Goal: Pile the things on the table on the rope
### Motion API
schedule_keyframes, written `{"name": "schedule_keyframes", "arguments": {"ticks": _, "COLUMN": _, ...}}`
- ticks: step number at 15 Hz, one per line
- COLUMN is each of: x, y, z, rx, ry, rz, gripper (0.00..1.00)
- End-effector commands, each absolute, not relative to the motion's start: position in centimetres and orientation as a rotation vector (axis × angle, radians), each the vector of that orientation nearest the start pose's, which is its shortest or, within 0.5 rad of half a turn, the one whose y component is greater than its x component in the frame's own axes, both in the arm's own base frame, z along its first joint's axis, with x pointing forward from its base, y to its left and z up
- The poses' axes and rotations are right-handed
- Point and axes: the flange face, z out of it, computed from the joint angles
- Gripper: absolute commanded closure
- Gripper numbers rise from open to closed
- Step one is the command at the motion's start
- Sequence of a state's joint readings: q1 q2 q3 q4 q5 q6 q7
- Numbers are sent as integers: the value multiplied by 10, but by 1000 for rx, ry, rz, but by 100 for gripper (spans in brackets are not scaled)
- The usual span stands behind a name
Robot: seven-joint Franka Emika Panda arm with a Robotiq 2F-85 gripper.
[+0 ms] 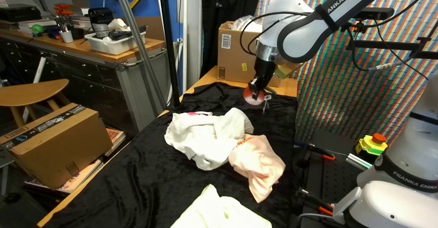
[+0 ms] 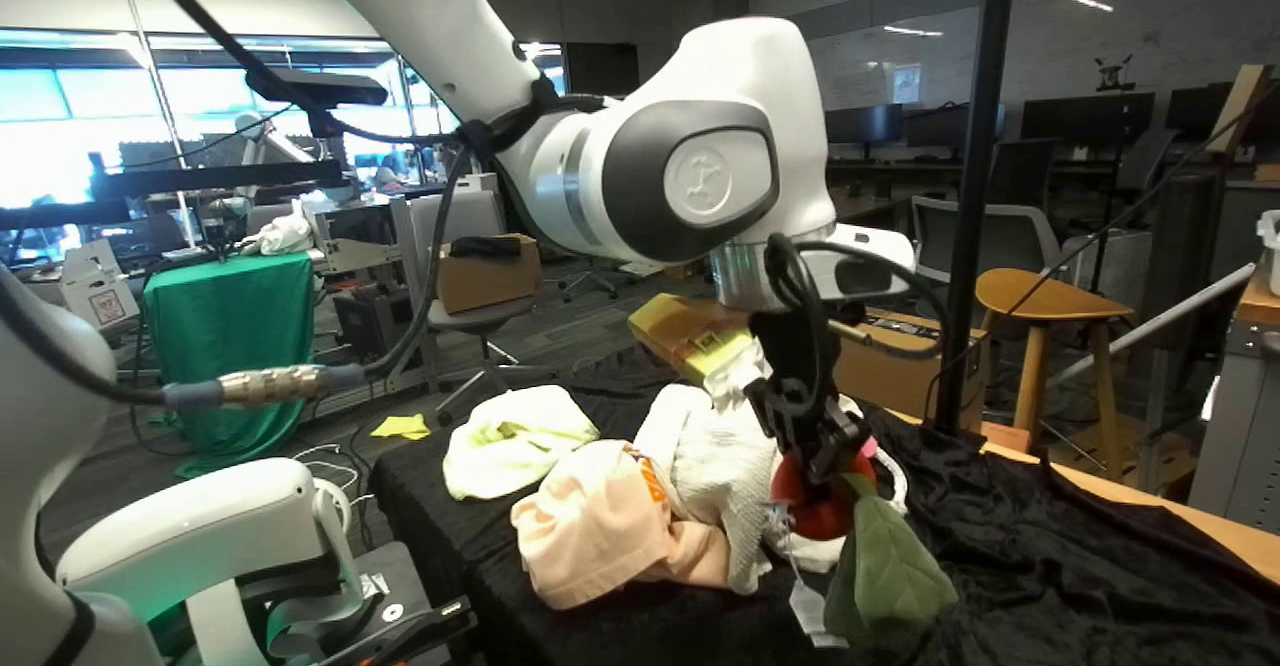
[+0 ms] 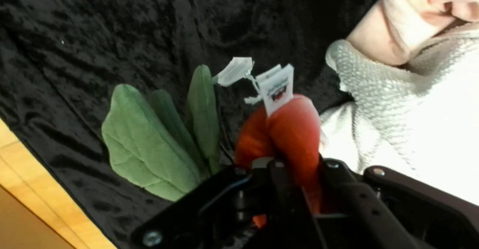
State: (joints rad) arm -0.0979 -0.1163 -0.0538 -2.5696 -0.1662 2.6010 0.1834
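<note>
Red soft toy has green leaves, white tags. Gripper pinches red part tight. White cloth lies near gripper on black table, touching peach cloth. Pale green cloth shows only in both exterior views; only wrist view shows print on tag.

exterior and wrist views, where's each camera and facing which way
In an exterior view: by the lime cloth, facing the far box across the table; base right, arm upper right.
In an exterior view: nearest the plush, facing the lime cloth across the table; base left, arm close.
Wrist view: on the arm, facing down at the plush; only the hand shows.
Both exterior views share the white cloth and peach cloth, from roughly opposite sides.
</note>
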Motion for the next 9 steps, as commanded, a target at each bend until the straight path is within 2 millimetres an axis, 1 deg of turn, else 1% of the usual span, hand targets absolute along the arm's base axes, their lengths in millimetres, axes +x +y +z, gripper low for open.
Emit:
{"name": "schedule_keyframes", "arguments": {"ticks": 1, "x": 481, "y": -33, "z": 350, "rx": -3230, "ry": 87, "rz": -302, "gripper": 91}}
{"name": "schedule_keyframes", "arguments": {"ticks": 2, "x": 489, "y": -23, "z": 355, "rx": -3225, "ry": 22, "rz": -316, "gripper": 91}}
{"name": "schedule_keyframes", "arguments": {"ticks": 5, "x": 513, "y": 3, "z": 357, "rx": -3203, "ry": -161, "rz": -350, "gripper": 91}}
{"name": "schedule_keyframes", "arguments": {"ticks": 7, "x": 527, "y": 13, "z": 349, "rx": -3177, "ry": -251, "rz": -344, "gripper": 91}}
{"name": "schedule_keyframes", "arguments": {"ticks": 9, "x": 540, "y": 19, "z": 337, "rx": -3142, "ry": -329, "rz": -317, "gripper": 91}}
